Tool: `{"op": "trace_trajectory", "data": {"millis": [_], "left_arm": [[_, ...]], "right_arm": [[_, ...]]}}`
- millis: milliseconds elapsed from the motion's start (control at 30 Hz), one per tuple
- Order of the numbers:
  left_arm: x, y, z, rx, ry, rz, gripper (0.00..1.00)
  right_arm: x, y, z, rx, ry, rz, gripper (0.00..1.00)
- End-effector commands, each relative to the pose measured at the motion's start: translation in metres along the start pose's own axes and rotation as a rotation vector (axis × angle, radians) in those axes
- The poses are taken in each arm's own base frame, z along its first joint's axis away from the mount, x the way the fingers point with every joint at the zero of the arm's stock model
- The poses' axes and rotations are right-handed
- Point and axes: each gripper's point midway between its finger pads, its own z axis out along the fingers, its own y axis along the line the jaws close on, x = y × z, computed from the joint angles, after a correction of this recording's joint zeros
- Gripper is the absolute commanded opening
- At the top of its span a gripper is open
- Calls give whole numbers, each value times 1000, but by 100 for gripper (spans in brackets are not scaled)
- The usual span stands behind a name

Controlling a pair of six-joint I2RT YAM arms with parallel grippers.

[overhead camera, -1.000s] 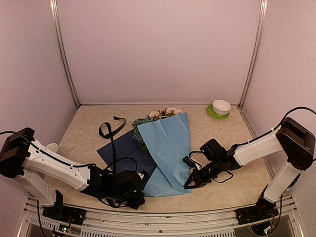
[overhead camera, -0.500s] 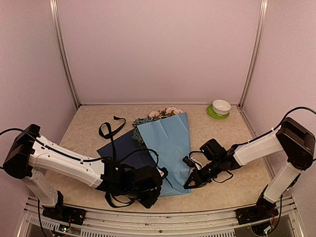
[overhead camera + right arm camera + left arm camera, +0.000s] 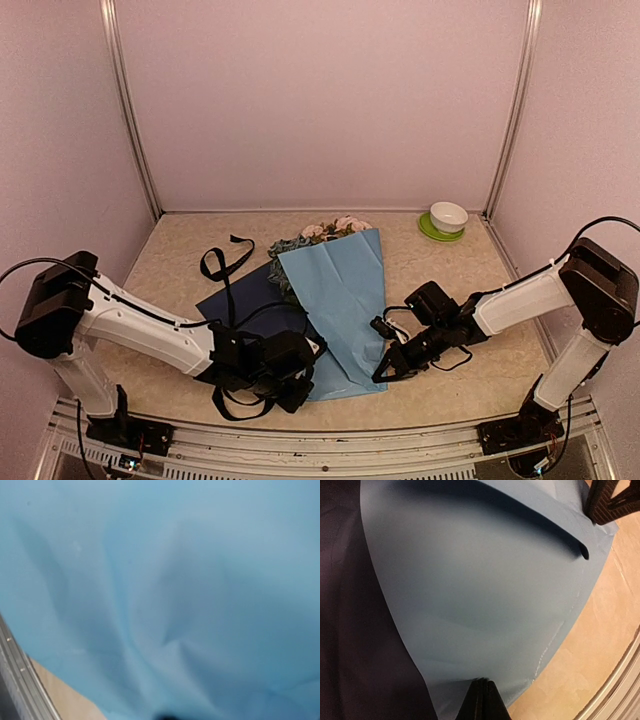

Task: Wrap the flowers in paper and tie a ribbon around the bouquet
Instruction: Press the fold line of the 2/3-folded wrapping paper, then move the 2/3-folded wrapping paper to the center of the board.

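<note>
Left gripper (image 3: 480,701) pressed together on the near edge of the paper (image 3: 340,300), just where light blue meets navy; forearm low, stretched in from the paper's left, wrist bent over its near corner. Right gripper (image 3: 384,372) likewise pinched shut on the paper's near right edge, arm reaching in low from the paper's right. Shown only from above: flowers (image 3: 325,232) poking out at the paper's far end, ribbon (image 3: 225,262) looped just left of the paper and trailing over its navy side, white bowl (image 3: 448,214) well beyond the paper's far right corner. Shown by the left wrist: light blue flap bulging up off the navy layer, a dark finger (image 3: 606,502) of the right gripper at the flap's opposite edge. From the right wrist: wrinkled light blue paper, creases converging toward the fingertips.
</note>
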Motion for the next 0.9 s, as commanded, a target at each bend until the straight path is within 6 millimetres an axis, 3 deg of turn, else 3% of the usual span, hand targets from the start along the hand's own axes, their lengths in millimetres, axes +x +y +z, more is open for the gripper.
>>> {"op": "trace_trajectory", "data": {"millis": [0,167,400,533,667,800,867], "left_arm": [[83,10,1,-15,221,-15,4],[119,37,-3,-74,275,-79,4],[128,71,-13,-164,267,-184,4],[126,76,-23,-146,231,-265,5],[96,45,-34,-41,128,-266,6],[48,15,-57,57,-50,-327,22],[30,18,-68,84,-140,-409,32]], "right_arm": [[30,-45,7,184,76,81,0],[31,-46,9,182,85,80,0],[30,-44,6,186,79,76,0],[31,-45,5,188,81,77,0],[29,-43,5,189,80,76,0],[23,-37,7,185,77,56,0],[20,-34,7,189,76,43,0]]}}
